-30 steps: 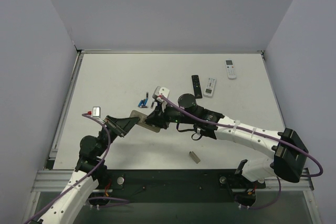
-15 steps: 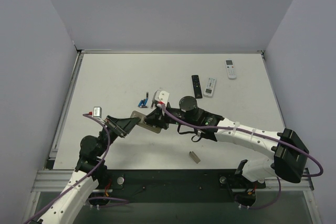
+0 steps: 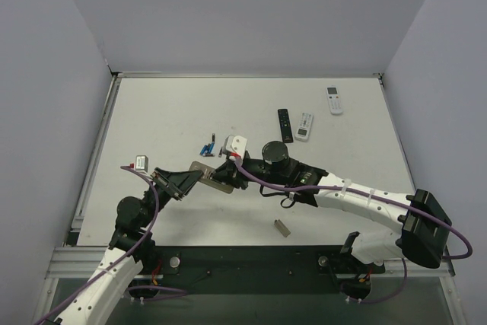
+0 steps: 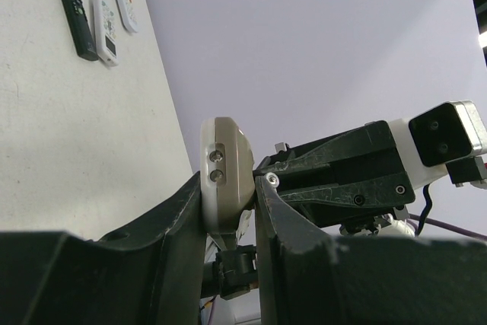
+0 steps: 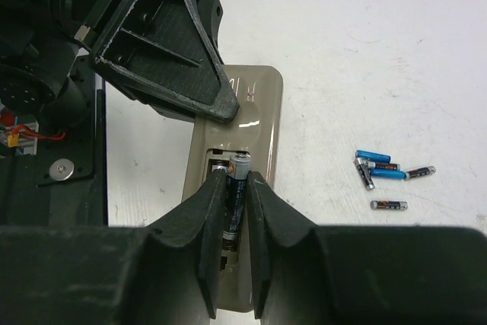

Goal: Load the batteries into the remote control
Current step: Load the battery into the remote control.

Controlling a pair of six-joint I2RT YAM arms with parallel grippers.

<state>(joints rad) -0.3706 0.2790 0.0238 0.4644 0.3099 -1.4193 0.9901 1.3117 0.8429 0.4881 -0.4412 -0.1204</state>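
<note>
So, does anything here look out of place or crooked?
Nothing serious. The loose batteries lie scattered at mixed angles, and a small grey piece, possibly the battery cover, lies alone, far from them.

You've got the remote control [image 5: 242, 119] back-side up: glossy grey-tan w/ a dark recess. The battery [image 5: 239, 169] over it is black w/ a silver cap. The loose batteries [image 5: 378, 167] are mixed, some blue, some dark w/ an orange bit. Table [image 5: 426, 51] is off-white, faintly smudged. Right gripper [image 5: 236, 182] fingers [image 5: 207, 241] are matte black. Slim remote [image 3: 284, 124] is black; the remote beside it [image 3: 305, 125] and the far remote [image 3: 335, 100] are white. Right arm [image 3: 365, 199] is white w/ black joints. Walls [image 3: 251, 13] are pale lavender.
</note>
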